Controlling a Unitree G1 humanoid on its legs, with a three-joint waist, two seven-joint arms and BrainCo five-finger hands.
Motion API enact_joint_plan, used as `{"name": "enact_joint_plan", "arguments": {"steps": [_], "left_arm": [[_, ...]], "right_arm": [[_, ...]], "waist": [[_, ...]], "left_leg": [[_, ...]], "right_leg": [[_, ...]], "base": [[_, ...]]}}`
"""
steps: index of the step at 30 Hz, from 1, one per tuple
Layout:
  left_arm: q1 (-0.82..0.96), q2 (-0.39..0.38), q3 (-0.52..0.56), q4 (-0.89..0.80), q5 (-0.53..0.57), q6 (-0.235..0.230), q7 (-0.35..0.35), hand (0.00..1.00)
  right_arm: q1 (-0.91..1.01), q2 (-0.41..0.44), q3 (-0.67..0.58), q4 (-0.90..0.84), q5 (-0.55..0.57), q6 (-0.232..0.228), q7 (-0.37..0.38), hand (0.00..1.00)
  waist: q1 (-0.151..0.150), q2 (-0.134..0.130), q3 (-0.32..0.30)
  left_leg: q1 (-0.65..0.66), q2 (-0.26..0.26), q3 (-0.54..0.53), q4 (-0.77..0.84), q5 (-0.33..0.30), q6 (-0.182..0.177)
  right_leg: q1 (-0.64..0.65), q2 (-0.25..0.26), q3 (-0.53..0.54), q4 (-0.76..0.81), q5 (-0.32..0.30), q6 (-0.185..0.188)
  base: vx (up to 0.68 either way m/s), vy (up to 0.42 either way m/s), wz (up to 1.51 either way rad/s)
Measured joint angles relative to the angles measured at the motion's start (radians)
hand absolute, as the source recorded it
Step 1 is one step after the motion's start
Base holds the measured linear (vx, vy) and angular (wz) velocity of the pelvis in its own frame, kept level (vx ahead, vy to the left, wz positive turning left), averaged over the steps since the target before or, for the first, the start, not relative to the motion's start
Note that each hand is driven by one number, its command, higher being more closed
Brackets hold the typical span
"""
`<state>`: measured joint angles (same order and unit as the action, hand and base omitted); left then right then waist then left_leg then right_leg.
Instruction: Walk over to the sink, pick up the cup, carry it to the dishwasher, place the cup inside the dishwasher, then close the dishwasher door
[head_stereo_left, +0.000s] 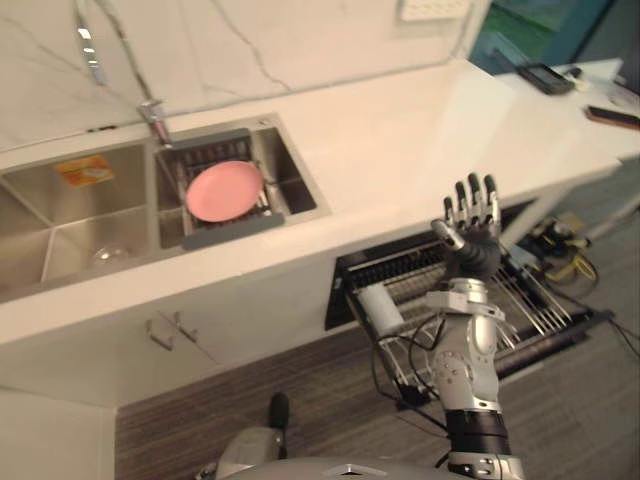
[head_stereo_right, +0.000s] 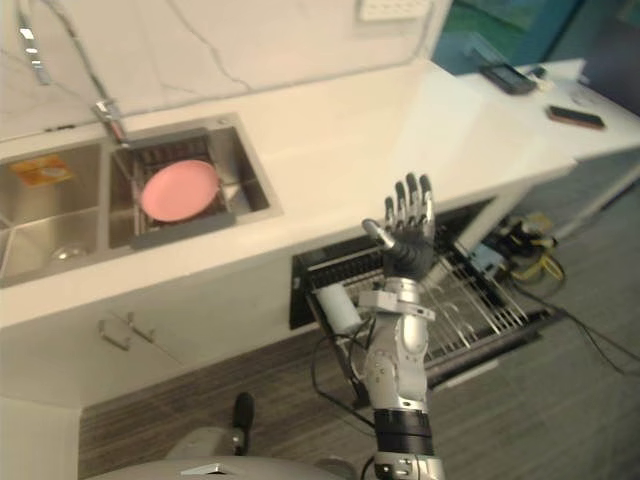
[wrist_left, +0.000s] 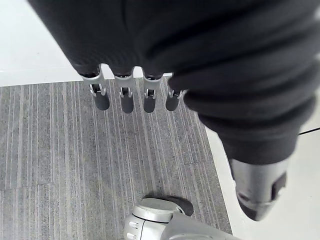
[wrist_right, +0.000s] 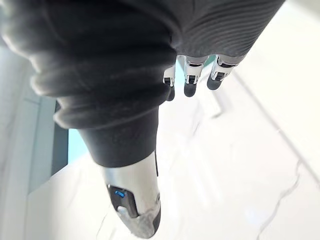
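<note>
A pale cup (head_stereo_left: 380, 308) lies on its side at the left end of the pulled-out dishwasher rack (head_stereo_left: 545, 300), below the counter edge. My right hand (head_stereo_left: 472, 225) is raised upright over the rack, open, fingers straight and spread, holding nothing; it stands to the right of the cup and well above it. Its straight fingers (wrist_right: 191, 82) show in the right wrist view against the white wall. In the left wrist view my left hand (wrist_left: 124, 95) hangs open over the grey striped floor, empty.
A double sink (head_stereo_left: 303, 185) sits in the white counter at left, with a pink plate (head_stereo_left: 224, 190) on a rack in its right basin and a faucet (head_stereo_left: 152, 118) behind. Two dark flat devices (head_stereo_left: 545, 77) lie on the counter at far right.
</note>
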<state>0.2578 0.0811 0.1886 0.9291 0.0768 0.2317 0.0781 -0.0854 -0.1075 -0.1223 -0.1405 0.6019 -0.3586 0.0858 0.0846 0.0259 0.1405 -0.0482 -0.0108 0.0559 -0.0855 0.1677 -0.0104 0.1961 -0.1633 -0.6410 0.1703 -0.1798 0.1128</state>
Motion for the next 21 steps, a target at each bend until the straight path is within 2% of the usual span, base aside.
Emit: {"name": "enact_joint_plan", "arguments": {"steps": [4, 6, 8, 9, 10, 11, 12, 13, 14, 15, 16, 17, 19, 20, 21], "left_arm": [[0.01, -0.001, -0.007, 0.034, 0.038, -0.002, -0.028, 0.0], [0.009, 0.015, -0.021, 0.046, 0.03, -0.015, -0.059, 0.0], [0.009, 0.022, -0.035, 0.051, 0.009, -0.032, -0.084, 0.0], [0.009, 0.025, -0.035, 0.053, -0.015, -0.05, -0.104, 0.0], [0.012, 0.029, -0.034, 0.052, -0.034, -0.062, -0.115, 0.0], [0.011, 0.034, -0.034, 0.052, -0.037, -0.066, -0.12, 0.0], [0.007, 0.043, -0.033, 0.045, -0.037, -0.068, -0.133, 0.0], [0.003, 0.052, -0.033, 0.039, -0.036, -0.068, -0.14, 0.0], [-0.011, 0.066, -0.034, 0.032, -0.035, -0.064, -0.159, 0.0], [-0.029, 0.069, -0.035, 0.03, -0.035, -0.053, -0.177, 0.0], [-0.032, 0.069, -0.036, 0.029, -0.035, -0.049, -0.181, 0.0], [-0.036, 0.062, -0.045, 0.028, -0.034, -0.047, -0.184, 0.0], [-0.031, 0.068, -0.06, 0.021, -0.035, -0.078, -0.168, 0.0], [-0.027, 0.067, -0.069, 0.015, -0.036, -0.086, -0.151, 0.0], [-0.023, 0.064, -0.075, 0.006, -0.037, -0.086, -0.148, 0.0]], "right_arm": [[-0.005, -0.029, 0.0, -0.004, 0.002, -0.001, -0.007, 0.0], [-0.005, -0.032, -0.001, -0.003, 0.052, 0.031, -0.008, 0.0], [0.001, -0.034, 0.0, -0.003, 0.081, 0.052, -0.008, 0.0], [0.001, -0.033, 0.0, -0.002, 0.099, 0.067, -0.007, 0.0], [0.001, -0.032, 0.001, -0.002, 0.108, 0.079, -0.006, 0.0], [0.001, -0.029, 0.001, -0.002, 0.109, 0.082, -0.005, 0.0], [0.003, -0.018, 0.007, -0.002, 0.108, 0.085, -0.002, 0.0], [0.005, -0.016, 0.01, -0.002, 0.106, 0.089, -0.002, 0.0], [0.005, -0.018, 0.018, -0.002, 0.101, 0.102, -0.003, 0.0], [0.006, -0.02, 0.023, -0.008, 0.097, 0.105, -0.003, 0.0], [0.006, -0.021, 0.023, -0.012, 0.098, 0.106, -0.003, 0.0], [0.018, -0.024, 0.019, -0.037, 0.099, 0.107, -0.004, 0.0], [0.049, -0.034, 0.007, -0.061, 0.099, 0.107, -0.003, 0.0], [0.055, -0.042, -0.015, -0.056, 0.1, 0.105, -0.005, 0.0], [0.058, -0.053, -0.039, -0.056, 0.102, 0.096, -0.007, 0.0]], "waist": [[0.023, -0.025, -0.024], [0.022, -0.037, -0.031], [0.015, -0.035, -0.03], [0.01, -0.031, -0.03], [0.003, -0.03, -0.03], [-0.001, -0.032, -0.03], [-0.012, -0.035, -0.03], [-0.018, -0.039, -0.025], [-0.023, -0.054, -0.022], [-0.026, -0.066, -0.021], [-0.027, -0.067, -0.021], [-0.033, -0.065, -0.019], [-0.038, -0.074, -0.017], [-0.044, -0.095, -0.021], [-0.056, -0.082, -0.018]], "left_leg": [[0.013, -0.049, 0.002, 0.0, -0.009, 0.029], [0.029, -0.084, 0.022, 0.0, -0.03, 0.054], [0.041, -0.091, 0.027, 0.0, -0.039, 0.062], [0.057, -0.092, 0.027, 0.0, -0.053, 0.062], [0.073, -0.09, 0.022, 0.001, -0.061, 0.069], [0.084, -0.088, 0.014, 0.005, -0.062, 0.072], [0.085, -0.085, -0.03, 0.021, -0.067, 0.086], [0.074, -0.081, -0.051, 0.041, -0.07, 0.095], [0.052, -0.073, -0.082, 0.075, -0.076, 0.103], [0.038, -0.067, -0.107, 0.086, -0.079, 0.107], [0.033, -0.066, -0.114, 0.086, -0.079, 0.107], [0.015, -0.069, -0.122, 0.089, -0.079, 0.107], [0.01, -0.106, -0.136, 0.093, -0.08, 0.106], [0.037, -0.125, -0.134, 0.076, -0.08, 0.105], [-0.003, -0.123, -0.127, 0.173, -0.099, 0.111]], "right_leg": [[0.012, -0.06, -0.001, 0.058, -0.033, 0.035], [-0.008, -0.118, 0.039, 0.162, -0.061, 0.033], [-0.053, -0.15, 0.114, 0.288, -0.049, -0.022], [-0.09, -0.167, 0.168, 0.393, -0.022, -0.112], [-0.126, -0.163, 0.235, 0.485, 0.024, -0.187], [-0.147, -0.155, 0.278, 0.521, 0.033, -0.192], [-0.17, -0.1, 0.369, 0.539, -0.015, -0.136], [-0.175, -0.063, 0.396, 0.524, -0.05, -0.11], [-0.188, 0.01, 0.442, 0.458, -0.102, -0.084], [-0.21, 0.072, 0.48, 0.375, -0.129, -0.082], [-0.222, 0.093, 0.497, 0.349, -0.132, -0.082], [-0.249, 0.135, 0.55, 0.279, -0.131, -0.081], [-0.244, 0.129, 0.559, 0.186, -0.13, -0.087], [-0.235, 0.104, 0.561, 0.16, -0.091, -0.096], [-0.233, 0.089, 0.536, 0.156, -0.07, -0.099]], "base": [[0.06, 0.048, 0.21], [0.07, 0.081, 0.23], [0.06, 0.073, 0.37], [0.09, 0.072, 0.51], [0.1, 0.056, 0.55], [0.13, 0.007, 0.68], [0.11, -0.059, 0.66], [0.09, -0.087, 0.87], [0.02, -0.133, 0.81], [0.0, -0.104, 0.68], [-0.03, -0.116, 0.58], [-0.05, -0.08, 0.65], [-0.02, -0.068, 0.71], [0.11, -0.025, 0.74], [0.13, -0.019, 0.7]]}}
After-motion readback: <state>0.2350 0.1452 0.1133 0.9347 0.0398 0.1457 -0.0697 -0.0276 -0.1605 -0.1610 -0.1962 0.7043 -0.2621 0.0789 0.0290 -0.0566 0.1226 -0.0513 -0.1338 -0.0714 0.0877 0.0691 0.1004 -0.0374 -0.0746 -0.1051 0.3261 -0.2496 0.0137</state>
